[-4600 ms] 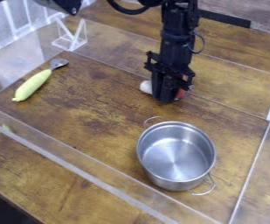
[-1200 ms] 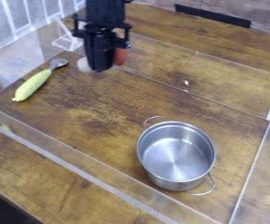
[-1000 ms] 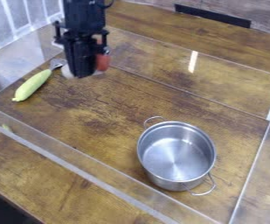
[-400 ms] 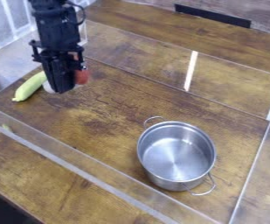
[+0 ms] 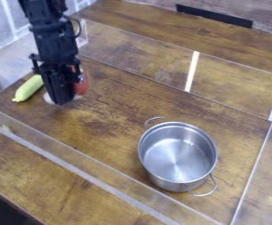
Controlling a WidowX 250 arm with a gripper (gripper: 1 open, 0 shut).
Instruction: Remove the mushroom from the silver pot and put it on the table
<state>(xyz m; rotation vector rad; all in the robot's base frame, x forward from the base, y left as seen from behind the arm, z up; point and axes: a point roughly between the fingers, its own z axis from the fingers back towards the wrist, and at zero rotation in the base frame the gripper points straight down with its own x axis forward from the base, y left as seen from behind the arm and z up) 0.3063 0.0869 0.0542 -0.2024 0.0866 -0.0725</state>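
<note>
My gripper [image 5: 62,97] points down at the left part of the table [image 5: 126,105], its black fingers shut on the mushroom [image 5: 79,85]. The mushroom's dark red cap shows at the right side of the fingers, just above the wood. I cannot tell whether it touches the table. The silver pot [image 5: 177,156] stands empty at the lower right, well apart from the gripper.
A utensil with a yellow-green handle lies just left of the gripper. Clear acrylic panels [image 5: 55,149] border the work area in front, at the left and at the right. A small clear stand is at the back left.
The gripper has carried the mushroom leftward and toward the front, and sunk close to the tabletop beside the utensil. The pot has stayed put.
</note>
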